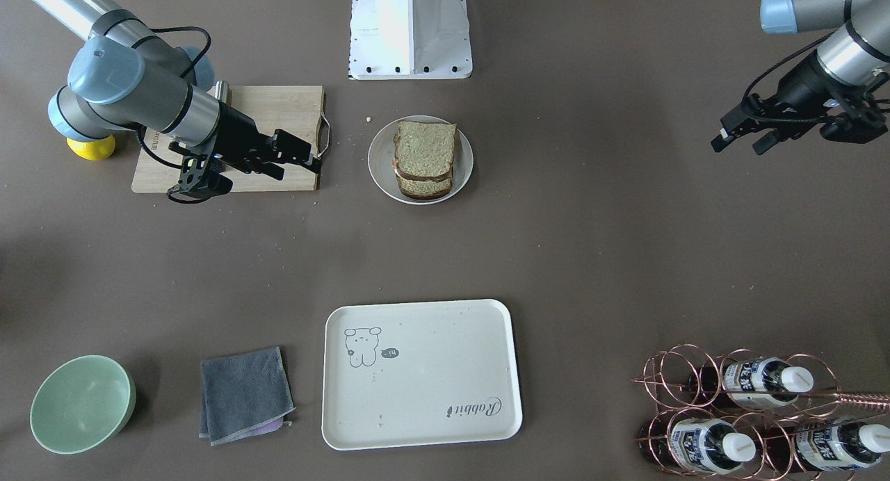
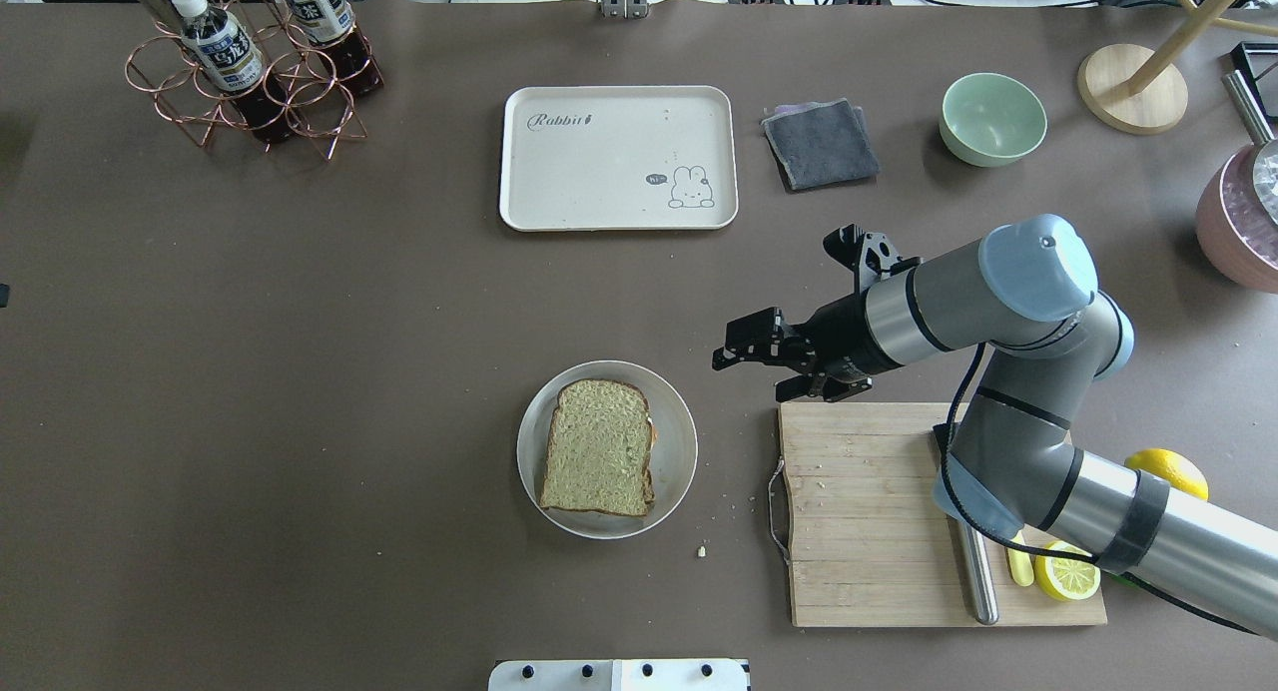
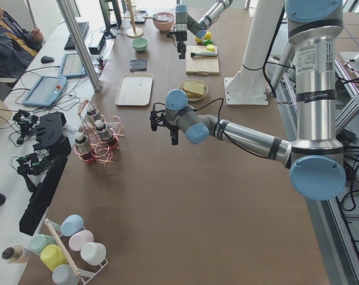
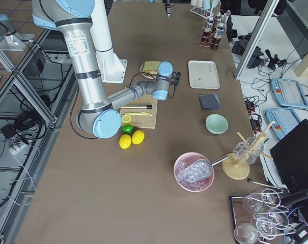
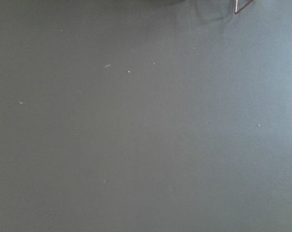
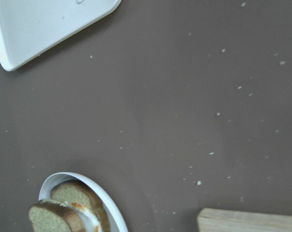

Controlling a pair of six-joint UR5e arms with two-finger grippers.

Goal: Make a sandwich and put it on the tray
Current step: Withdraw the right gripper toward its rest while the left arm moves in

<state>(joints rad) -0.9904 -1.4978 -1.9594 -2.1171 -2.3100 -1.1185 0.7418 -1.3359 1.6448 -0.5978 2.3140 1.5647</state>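
The sandwich (image 1: pixel 424 160), two greenish-tan slices with an egg edge between them, lies on a small round white plate (image 1: pixel 381 167) at table centre. It also shows in the overhead view (image 2: pixel 599 461) and the right wrist view (image 6: pixel 68 212). The cream tray (image 1: pixel 421 373) with the rabbit drawing stands apart and holds nothing (image 2: pixel 619 157). My right gripper (image 1: pixel 299 168) is open and empty above the table beside the plate, at the cutting board's corner (image 2: pixel 751 369). My left gripper (image 1: pixel 740 144) is open and empty, far off to the side.
A wooden cutting board (image 2: pixel 869 516) with a steel rod, a lemon slice (image 2: pixel 1066 574) and a yellow knife (image 2: pixel 1168 469) lies under my right arm. Near the tray are a grey cloth (image 1: pixel 245 394), a green bowl (image 1: pixel 82 403) and a copper bottle rack (image 1: pixel 751 415).
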